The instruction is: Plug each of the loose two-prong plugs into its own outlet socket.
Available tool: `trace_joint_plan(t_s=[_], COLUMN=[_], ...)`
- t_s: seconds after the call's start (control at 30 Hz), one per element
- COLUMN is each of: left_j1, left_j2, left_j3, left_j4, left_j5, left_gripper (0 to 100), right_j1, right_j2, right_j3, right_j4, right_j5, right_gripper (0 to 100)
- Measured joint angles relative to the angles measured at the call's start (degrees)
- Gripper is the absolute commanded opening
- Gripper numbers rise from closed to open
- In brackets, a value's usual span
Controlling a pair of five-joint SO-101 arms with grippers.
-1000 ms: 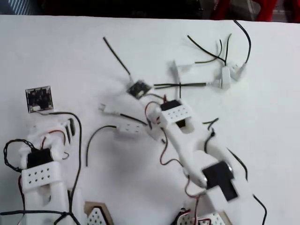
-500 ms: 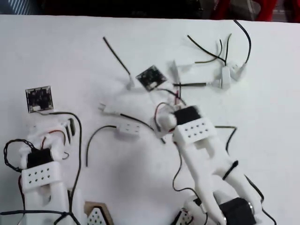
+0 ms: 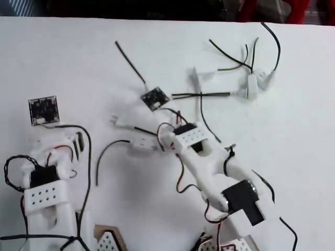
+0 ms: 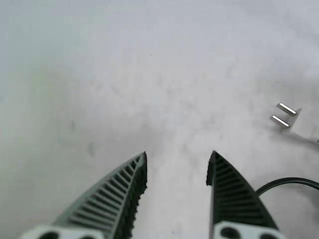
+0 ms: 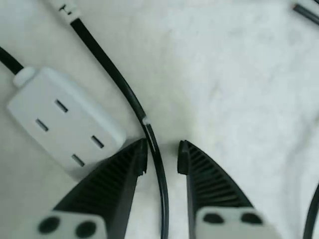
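Both spread: left end effector (image 4: 178, 155) over bare table (image 4: 149, 59), right end effector (image 5: 162, 143) straddling cord (image 5: 107, 64).

Two white plastic arms (image 3: 209, 162) — black motors (image 3: 243, 198), red and black wires (image 3: 89, 151) — with dark ribbed fingers (image 5: 119, 181).

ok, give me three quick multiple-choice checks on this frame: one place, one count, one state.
1. What runs through the gap of the right end effector?
A. black cable
B. plug prongs
C. circuit board

2. How many slots show on the white outlet block?
A. two
B. four
C. six

3. The left end effector is:
A. shut on a plug
B. shut on a cable
C. open, empty

Key: 1 A, the cable passes through that gap in the right wrist view; 2 B, two pairs of slots on its face; 3 C, bare table shows in its wide gap.
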Motion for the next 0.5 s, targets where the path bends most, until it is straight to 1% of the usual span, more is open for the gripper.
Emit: trace_joint_plan(t_s=[0.27,0.3,0.4,0.43,0.5], left_j1=[0.0,0.0,0.0,0.0,0.0], left_j2=[0.0,0.0,0.0,0.0,0.0], left_j3=[0.0,0.0,0.0,0.0,0.0], left_j4=[0.0,0.0,0.0,0.0,0.0], left_j5=[0.0,0.0,0.0,0.0,0.0], left_gripper=[21,21,21,21,21], right_j1=[0.0,0.0,0.0,0.1,0.1], right_j2=[0.4,0.4,0.5,0.5,0.5], right_j3=[-0.3,-0.4,-0.7,-0.8,-1.0], right_j4=[0.7,1.1,2.3,2.3,2.5], right_j5=[0.4,1.3,5.1,5.8,6.5], right_gripper=[9.4,8.4,0.9,2.3,1.5])
